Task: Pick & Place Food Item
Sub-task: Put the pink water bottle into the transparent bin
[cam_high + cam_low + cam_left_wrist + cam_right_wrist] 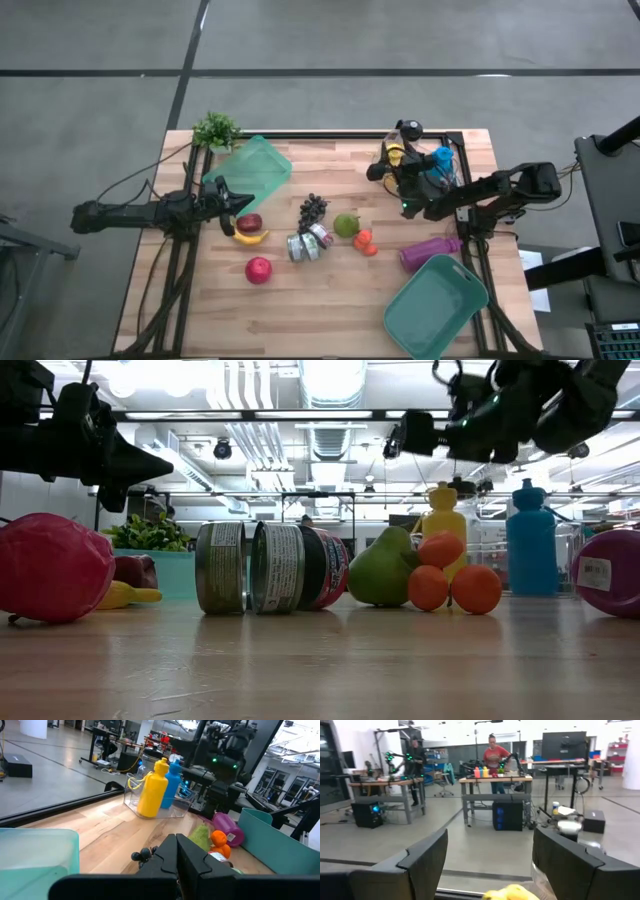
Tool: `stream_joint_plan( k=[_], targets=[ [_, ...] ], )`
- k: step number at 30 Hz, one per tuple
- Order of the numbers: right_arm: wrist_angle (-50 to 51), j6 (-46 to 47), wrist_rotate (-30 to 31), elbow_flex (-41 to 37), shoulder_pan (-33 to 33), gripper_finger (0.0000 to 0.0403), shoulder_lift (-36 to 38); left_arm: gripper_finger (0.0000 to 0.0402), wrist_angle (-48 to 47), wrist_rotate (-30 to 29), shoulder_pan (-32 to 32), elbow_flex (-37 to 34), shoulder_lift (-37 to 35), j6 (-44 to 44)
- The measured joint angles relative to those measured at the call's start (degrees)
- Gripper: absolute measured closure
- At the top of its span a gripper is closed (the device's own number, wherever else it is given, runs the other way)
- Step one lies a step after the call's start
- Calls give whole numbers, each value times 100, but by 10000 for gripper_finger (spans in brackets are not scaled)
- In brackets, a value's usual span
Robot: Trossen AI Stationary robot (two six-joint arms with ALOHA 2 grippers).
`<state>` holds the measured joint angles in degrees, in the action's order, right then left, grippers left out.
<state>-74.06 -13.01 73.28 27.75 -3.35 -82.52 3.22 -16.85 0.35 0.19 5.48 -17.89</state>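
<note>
The food lies in a loose cluster at the middle of the tabletop (330, 300): a bunch of dark grapes (313, 208), a green pear (346, 225) with small oranges (364, 242) just beside it on the right, a few tins (308, 243), a red apple (258, 269) nearer the front, and a banana (250, 237) touching a dark red fruit (249, 222) on the left. Two teal bins flank them — one (250, 172) at the far left, one (437, 305) at the near right — probably so that either arm has a drop-off within reach. The left tool (228, 200) is fully closed and holds nothing; it hangs above the banana and the dark red fruit, next to the far-left bin, and looks parked. The right tool (385, 168) has its fingers (420, 857) spread wide with the top of the yellow bottle showing between them, raised well off the wood (the low view shows it high overhead) over the clear rack with the yellow bottle (395, 153) and blue bottle (443, 157) at the far right. It is open and high like that, but what it is meant for, a piece of food or something else, I cannot tell.
</note>
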Motion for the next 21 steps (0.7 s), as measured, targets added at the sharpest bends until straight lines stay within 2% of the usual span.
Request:
stream_joint_plan(
  k=[10,13,17,19,21],
  targets=[
    [19,-1610,91,46,1011,109,1093,400,0,-1,1,2,0,-1],
    [204,-2247,640,338,1433,109,1341,400,2,1,-2,1,0,0],
    [517,-3579,1507,981,2009,109,1448,400,1,0,-1,0,0,0],
    [514,-4313,1658,1339,2321,109,1454,400,1,1,1,-1,0,0],
    [696,-4506,1674,1592,2620,109,1534,400,0,0,-2,0,0,0]
  ],
)
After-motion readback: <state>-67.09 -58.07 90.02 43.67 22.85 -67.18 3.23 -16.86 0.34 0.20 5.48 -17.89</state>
